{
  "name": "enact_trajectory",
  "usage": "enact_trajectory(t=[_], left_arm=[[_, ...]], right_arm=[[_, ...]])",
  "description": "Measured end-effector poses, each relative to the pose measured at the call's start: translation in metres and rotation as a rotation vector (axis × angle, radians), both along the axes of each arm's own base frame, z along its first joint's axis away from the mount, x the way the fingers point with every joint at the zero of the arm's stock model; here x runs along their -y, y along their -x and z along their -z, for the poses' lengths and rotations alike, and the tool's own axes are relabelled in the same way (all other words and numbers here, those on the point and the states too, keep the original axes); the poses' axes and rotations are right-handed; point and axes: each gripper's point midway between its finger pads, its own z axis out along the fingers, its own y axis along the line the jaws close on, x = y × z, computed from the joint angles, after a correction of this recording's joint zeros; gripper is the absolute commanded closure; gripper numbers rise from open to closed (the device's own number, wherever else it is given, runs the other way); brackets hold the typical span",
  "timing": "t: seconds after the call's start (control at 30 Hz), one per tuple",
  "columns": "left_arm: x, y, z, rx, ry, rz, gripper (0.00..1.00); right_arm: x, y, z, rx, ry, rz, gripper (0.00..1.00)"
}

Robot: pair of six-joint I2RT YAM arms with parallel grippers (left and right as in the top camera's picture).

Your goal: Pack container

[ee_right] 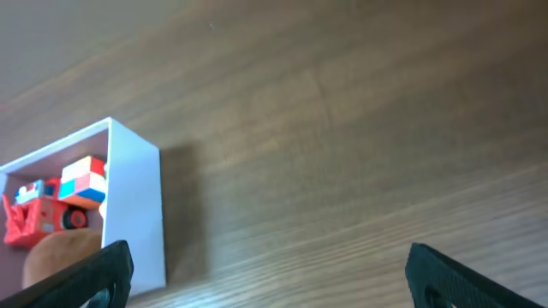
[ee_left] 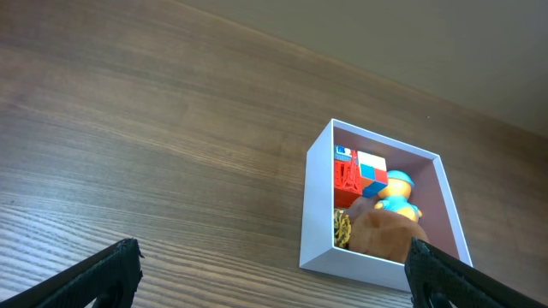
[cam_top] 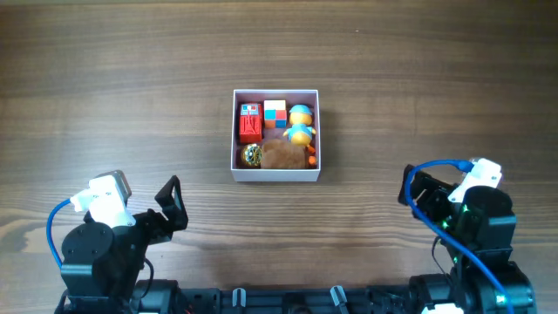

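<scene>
Tally: one square, shallow white container with dusty-pink inside (cam_top: 275,177), five small toys (cam_top: 251,122) packed in it, two black hands. Found container midway on brown wooden counter (cam_top: 131,87), ahead of and between left hand (cam_top: 173,202) and right hand (cam_top: 410,187), well apart from each. Saw both released, spread wide, grasping nothing.

A: Where is the container (cam_top: 276,175) sitting?
B: It is lying flat, open side up, near the middle of the table (cam_top: 122,87).
A: Appearance?
B: Square, shallow, white walls, pink inside; it is holding small toys (cam_top: 281,155).
</scene>
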Motion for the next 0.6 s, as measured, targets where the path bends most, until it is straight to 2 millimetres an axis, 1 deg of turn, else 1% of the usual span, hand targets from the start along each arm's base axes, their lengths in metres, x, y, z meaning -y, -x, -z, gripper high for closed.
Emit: enact_trajectory(t=[0.07, 0.1, 0.23, 0.3, 0.4, 0.5, 0.6], left_arm=[[0.0, 0.0, 0.0, 0.0, 0.0, 0.0, 0.0], [0.0, 0.0, 0.001, -0.001, 0.0, 0.0, 0.0], [0.0, 0.0, 0.001, -0.003, 0.0, 0.0, 0.0], [0.0, 0.0, 0.001, -0.003, 0.0, 0.0, 0.0], [0.0, 0.0, 0.001, -0.003, 0.0, 0.0, 0.0], [0.0, 0.0, 0.001, -0.003, 0.0, 0.0, 0.0], [0.0, 0.0, 0.002, -0.004, 0.0, 0.0, 0.0]], right_arm=[[-0.006, -0.006, 0.003, 0.11, 0.053, -0.081, 0.0], [-0.008, -0.006, 0.007, 0.137, 0.062, -0.099, 0.0], [-0.016, -0.007, 0.006, 0.342, 0.079, -0.149, 0.0], [-0.019, -0.01, 0.0, 0.436, 0.105, -0.177, 0.0], [-0.026, -0.015, -0.016, 0.591, 0.187, -0.234, 0.0], [-0.028, -0.019, -0.028, 0.685, 0.253, -0.258, 0.0], [-0.029, -0.022, -0.031, 0.744, 0.323, -0.272, 0.0]])
